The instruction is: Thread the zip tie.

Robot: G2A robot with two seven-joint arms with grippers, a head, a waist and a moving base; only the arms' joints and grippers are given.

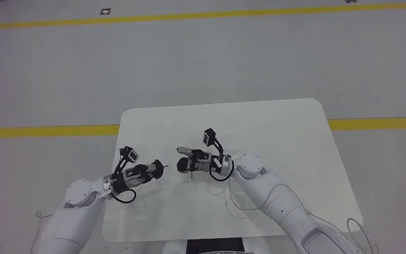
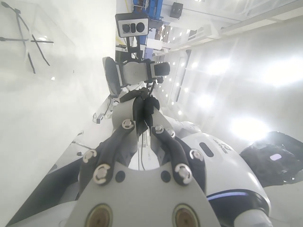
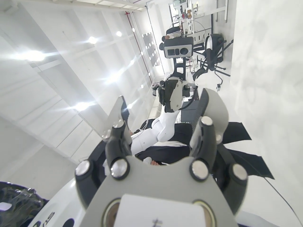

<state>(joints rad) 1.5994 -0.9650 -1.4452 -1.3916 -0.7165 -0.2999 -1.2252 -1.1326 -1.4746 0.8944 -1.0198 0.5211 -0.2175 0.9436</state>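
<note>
Left hand (image 2: 144,105): closed, aimed at its partner; zip tie inside, you cannot tell.
Right hand (image 3: 163,98): spread wide, facing it, likely after letting go.

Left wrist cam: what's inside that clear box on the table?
Several black zip ties lie crossed over one another in the clear box. Their overlap and glare on its walls hide how many exactly.

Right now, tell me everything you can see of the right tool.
The right tool has a grey metal palm plate, black linkage bars with silver pins, and two pale grey fingers with dark inner pads. The fingers stand wide apart with nothing visible between them. It hangs over the white table, pointing toward the left tool.
</note>
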